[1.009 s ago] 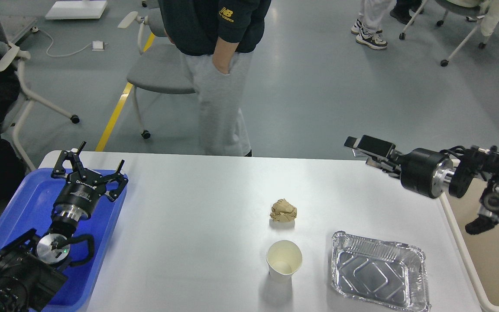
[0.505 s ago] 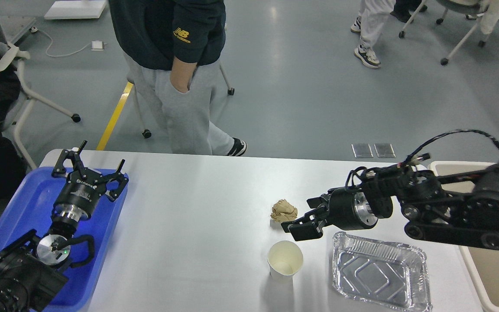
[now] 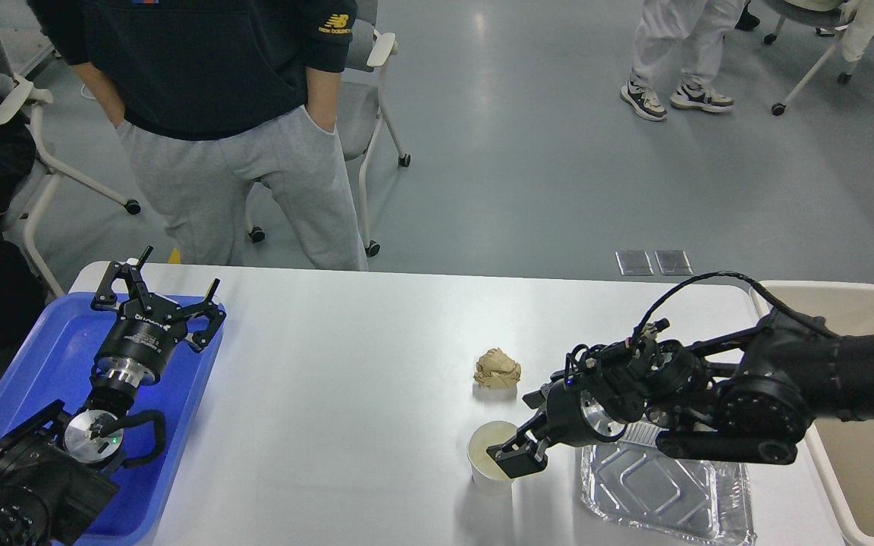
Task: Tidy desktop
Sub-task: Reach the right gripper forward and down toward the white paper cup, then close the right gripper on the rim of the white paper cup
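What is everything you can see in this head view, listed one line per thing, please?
desktop: one, white, fills the lower view.
blue tray: one, blue, left end of the desktop.
paper ball: one, tan, crumpled, mid-desktop.
paper cup: one, cream, upright, just in front of the ball.
foil tray: one, silver, right of the cup.
beige bin: one, beige, off the desktop's right edge.
standing person: one, dark top, grey trousers, behind the desktop.
chairs: several, grey and white, on the floor behind.
left tool: one, black, open, over the blue tray.
right tool: one, black, at the cup's rim.
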`<state>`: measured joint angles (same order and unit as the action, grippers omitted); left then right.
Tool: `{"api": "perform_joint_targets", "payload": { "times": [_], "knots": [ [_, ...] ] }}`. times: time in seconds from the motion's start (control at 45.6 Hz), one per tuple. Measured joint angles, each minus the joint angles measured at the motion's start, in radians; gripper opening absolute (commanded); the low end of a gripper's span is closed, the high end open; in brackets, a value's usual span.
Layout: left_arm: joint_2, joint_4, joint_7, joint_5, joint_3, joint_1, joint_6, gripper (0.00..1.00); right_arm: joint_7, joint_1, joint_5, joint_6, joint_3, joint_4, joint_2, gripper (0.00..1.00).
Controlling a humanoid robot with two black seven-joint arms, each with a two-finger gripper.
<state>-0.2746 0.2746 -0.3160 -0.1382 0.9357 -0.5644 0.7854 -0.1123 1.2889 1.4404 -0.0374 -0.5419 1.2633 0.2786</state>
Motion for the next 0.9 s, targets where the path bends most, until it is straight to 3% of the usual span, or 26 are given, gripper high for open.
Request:
{"api": "perform_joint_targets", "payload": {
  "times": [0.022,0.044,0.9],
  "knots": [
    [0.0,0.0,0.0,0.0,0.0,0.0,0.0,1.0,-0.004,-0.003,0.001,0.001,-0.002,-0.007,-0.007,0.02],
    [0.0,0.0,0.0,0.0,0.0,0.0,0.0,1.0,-0.007,-0.005,0.002,0.002,-0.005,-0.014,-0.012,0.0],
    [0.0,0.0,0.0,0.0,0.0,0.0,0.0,1.0,-0.046,0.02,0.01,0.006,-0.049,-0.066,-0.034,0.0]
  ]
}}
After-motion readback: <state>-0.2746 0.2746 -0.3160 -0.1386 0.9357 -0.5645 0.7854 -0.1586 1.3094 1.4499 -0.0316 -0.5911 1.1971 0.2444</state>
